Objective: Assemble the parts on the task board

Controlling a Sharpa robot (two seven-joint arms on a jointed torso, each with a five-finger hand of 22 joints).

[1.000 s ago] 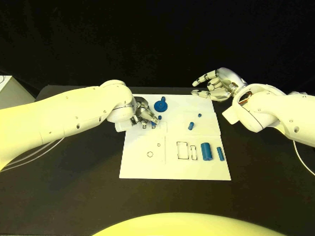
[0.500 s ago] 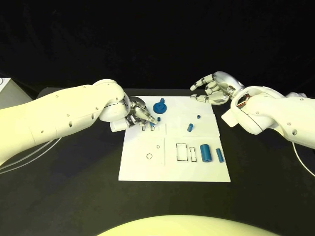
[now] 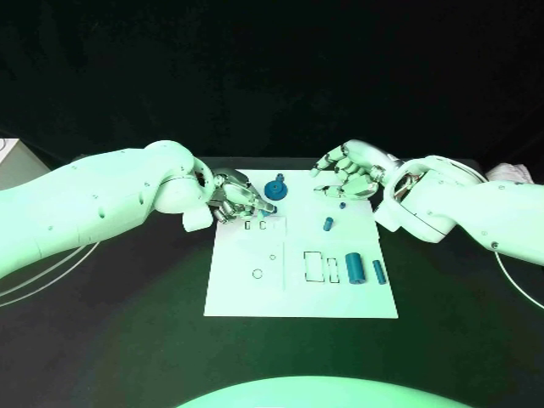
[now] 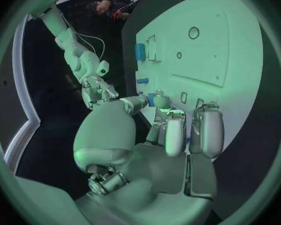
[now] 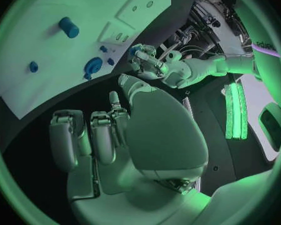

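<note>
From my remote station: the white task board [image 3: 299, 289] lies mid-desk [image 3: 125, 340] between both arms. My left robot hand [image 3: 238, 201] sits at the board's far left corner, fingers curled together over one small blue part [image 3: 263, 225]; whether it pinches anything I cannot tell. My right robot hand [image 3: 343, 172] hovers over the far edge, fingers bent inward, holding nothing. A blue knobbed part [image 3: 278, 186] stands between the hands; a blue cylinder [image 3: 355, 266] lies nearer me.
</note>
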